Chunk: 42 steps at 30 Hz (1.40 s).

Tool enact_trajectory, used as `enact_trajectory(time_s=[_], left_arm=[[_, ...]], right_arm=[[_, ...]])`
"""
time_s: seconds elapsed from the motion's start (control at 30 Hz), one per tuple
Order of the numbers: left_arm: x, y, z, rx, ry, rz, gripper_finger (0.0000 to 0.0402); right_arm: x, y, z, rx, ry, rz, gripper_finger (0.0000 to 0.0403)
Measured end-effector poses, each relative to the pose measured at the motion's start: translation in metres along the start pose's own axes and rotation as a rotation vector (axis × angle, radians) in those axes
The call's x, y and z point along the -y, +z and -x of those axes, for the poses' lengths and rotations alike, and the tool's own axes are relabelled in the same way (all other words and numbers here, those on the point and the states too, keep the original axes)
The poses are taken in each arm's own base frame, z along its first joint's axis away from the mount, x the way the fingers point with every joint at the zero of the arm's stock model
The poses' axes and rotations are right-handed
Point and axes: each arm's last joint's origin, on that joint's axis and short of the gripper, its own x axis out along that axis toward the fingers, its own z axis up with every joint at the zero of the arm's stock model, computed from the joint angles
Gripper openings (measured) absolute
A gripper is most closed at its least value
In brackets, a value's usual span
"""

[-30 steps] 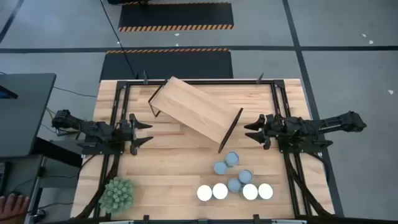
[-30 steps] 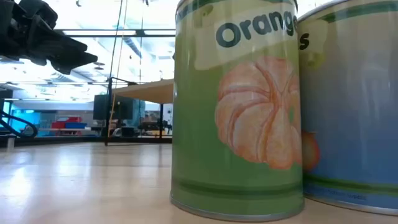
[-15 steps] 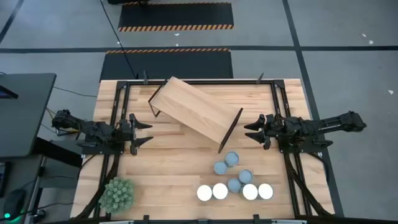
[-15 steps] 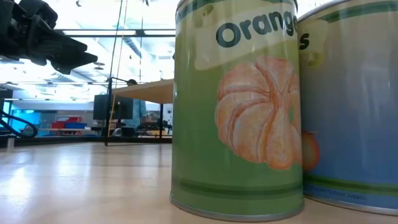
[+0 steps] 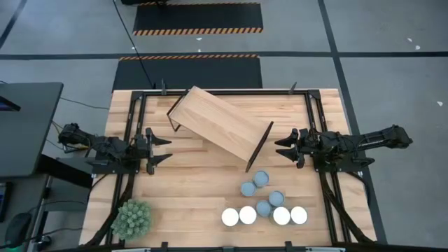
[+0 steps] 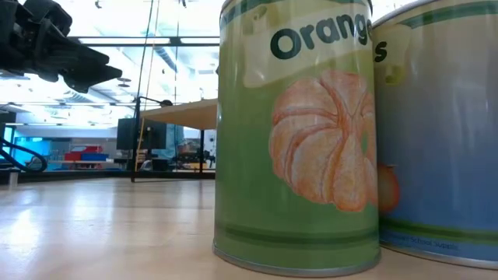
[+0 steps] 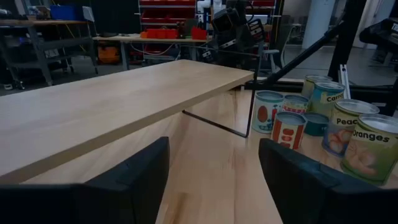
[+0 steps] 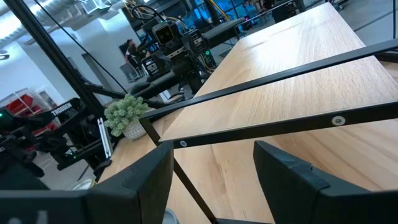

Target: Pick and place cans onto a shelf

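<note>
Shelf point(image 5: 219, 122) is sitting skewed diagonally on black legs, top bare. Eight cans point(image 5: 264, 199) are standing upright in a cluster on the table, near the shelf's right end: four white-topped, four blue-grey.

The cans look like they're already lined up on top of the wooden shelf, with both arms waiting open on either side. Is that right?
Not quite. The high view shows the cans clustered on the table in front of the shelf, whose top is bare. The rest holds: the left gripper and the right gripper wait open on either side.
</note>
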Motion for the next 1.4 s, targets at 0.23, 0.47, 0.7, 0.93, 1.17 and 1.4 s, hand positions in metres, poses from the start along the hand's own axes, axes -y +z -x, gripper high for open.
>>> enact_trajectory(time_s=[0.23,0.47,0.7,0.93,1.17,1.4], left_arm=[[0.0,0.0,0.0,0.0,0.0,-0.001,0.0254],[0.0,0.0,0.0,-0.001,0.0,-0.001,0.0254],[0.0,0.0,0.0,0.0,0.0,0.0,0.0254],[0.0,0.004,0.0,0.041,-0.006,0.162,0.0254],[0.0,0.013,0.001,0.111,-0.042,0.665,0.0254],[0.0,0.016,0.001,0.141,-0.061,0.776,0.0254]], right_arm=[[0.0,0.0,0.0,0.0,-0.001,0.0,0.0229],[0.0,0.0,0.0,0.0,0.0,0.0,0.0229],[0.0,0.0,0.0,0.0,0.0,0.0,0.0229],[0.0,0.0,0.0,0.0,0.0,0.0,0.0229],[0.0,0.0,0.0,0.0,0.0,0.0,0.0229],[0.0,0.005,0.0,0.08,-0.05,-0.006,0.0229]])
